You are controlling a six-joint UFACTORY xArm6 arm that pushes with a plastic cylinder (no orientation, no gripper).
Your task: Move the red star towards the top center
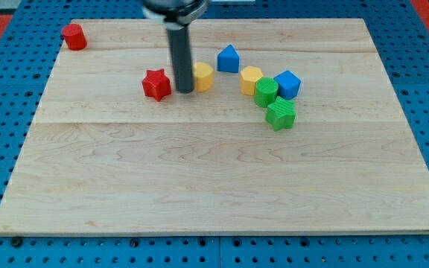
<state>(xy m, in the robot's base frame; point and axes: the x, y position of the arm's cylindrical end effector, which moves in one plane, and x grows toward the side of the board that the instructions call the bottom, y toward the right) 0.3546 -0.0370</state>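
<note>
Wide bare wooden board (214,186) across the whole lower half, open to passage. Tip (185,91) wedged in the narrow gap between red star (156,84) on the view's left and yellow block (202,76) on the right. Rightward path blocked by blue block (229,59), second yellow block (250,79), green cylinder (266,91), blue cube (287,84), green star (280,115). Top strip open between red cylinder (74,36) at the far top left corner and that cluster.

one view, high and angled down, whole wooden board (222,186) in frame
</note>
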